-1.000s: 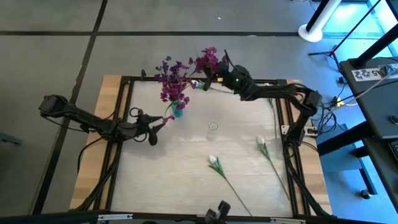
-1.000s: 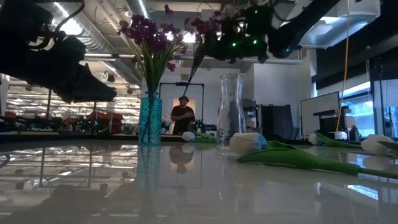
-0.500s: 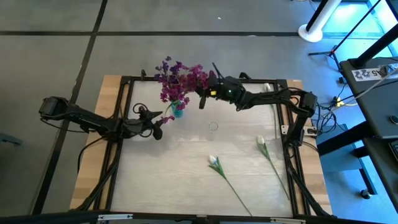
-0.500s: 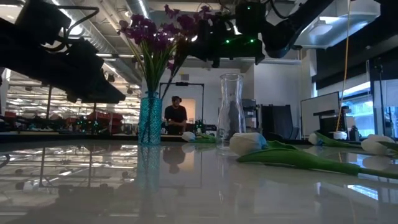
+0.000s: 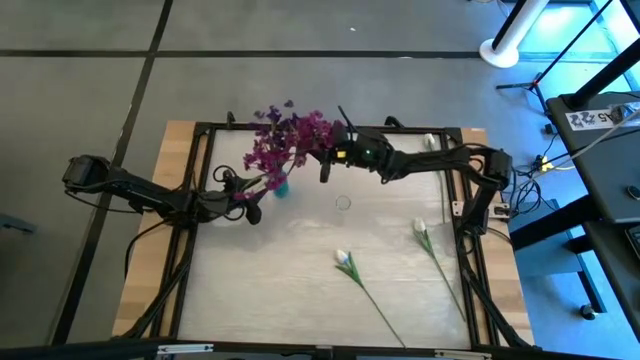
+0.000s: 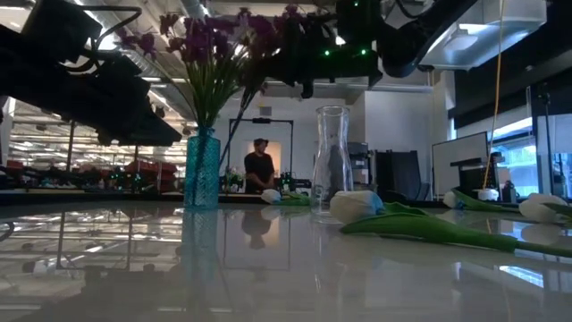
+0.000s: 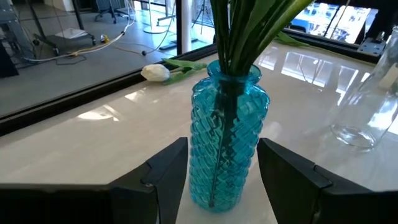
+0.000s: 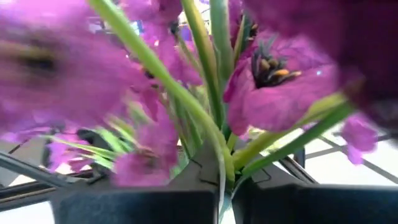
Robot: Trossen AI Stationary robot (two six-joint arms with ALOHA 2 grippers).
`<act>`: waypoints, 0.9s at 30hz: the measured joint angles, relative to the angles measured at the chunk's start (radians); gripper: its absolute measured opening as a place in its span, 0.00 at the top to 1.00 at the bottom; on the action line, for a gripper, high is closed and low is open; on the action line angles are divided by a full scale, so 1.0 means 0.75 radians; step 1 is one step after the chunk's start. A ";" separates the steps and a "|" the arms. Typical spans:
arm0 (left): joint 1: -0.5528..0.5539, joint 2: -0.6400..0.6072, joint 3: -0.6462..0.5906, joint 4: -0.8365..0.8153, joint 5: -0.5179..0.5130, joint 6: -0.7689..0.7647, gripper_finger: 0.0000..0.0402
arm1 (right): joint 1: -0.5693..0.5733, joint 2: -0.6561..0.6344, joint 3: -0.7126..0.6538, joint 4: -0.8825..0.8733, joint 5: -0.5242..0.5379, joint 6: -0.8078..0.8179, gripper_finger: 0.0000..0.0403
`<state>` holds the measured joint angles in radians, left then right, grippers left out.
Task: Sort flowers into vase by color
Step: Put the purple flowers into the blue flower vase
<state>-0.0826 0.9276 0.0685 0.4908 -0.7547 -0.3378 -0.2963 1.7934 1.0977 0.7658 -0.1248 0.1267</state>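
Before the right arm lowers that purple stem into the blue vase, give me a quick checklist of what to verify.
1. Right tool shut on the purple stem: ok.
2. Left tool bracing the blue vase, a finger either side: no, it is just short of it.
3. Vase upright: ok.
4. Stem end lined up over the vase mouth: cannot tell.
5. Clear vase and white tulips out of the path: ok.

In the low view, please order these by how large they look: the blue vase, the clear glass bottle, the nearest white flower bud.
1. Clear bottle: largest.
2. Blue vase: next.
3. White bud: smallest, although it lies nearer the camera.
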 joint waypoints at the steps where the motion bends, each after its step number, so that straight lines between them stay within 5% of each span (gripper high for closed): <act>1: 0.000 0.000 0.000 0.000 0.000 0.003 0.53 | 0.009 -0.010 0.000 -0.008 0.000 -0.004 0.98; 18: 0.071 0.000 0.000 -0.011 -0.015 0.149 0.53 | 0.012 -0.251 0.002 -0.084 -0.105 -0.098 0.98; 23: 0.219 -0.001 0.043 -0.065 0.218 0.254 0.53 | 0.032 -0.251 0.002 -0.086 -0.115 -0.101 0.98; 27: 0.313 -0.001 0.191 -0.370 0.326 0.329 0.53 | 0.075 -0.251 0.002 -0.069 -0.093 -0.155 0.98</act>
<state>0.1520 0.9272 0.2118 0.2132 -0.5105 -0.0911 -0.2402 1.6054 1.0988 0.7143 -0.1947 0.0102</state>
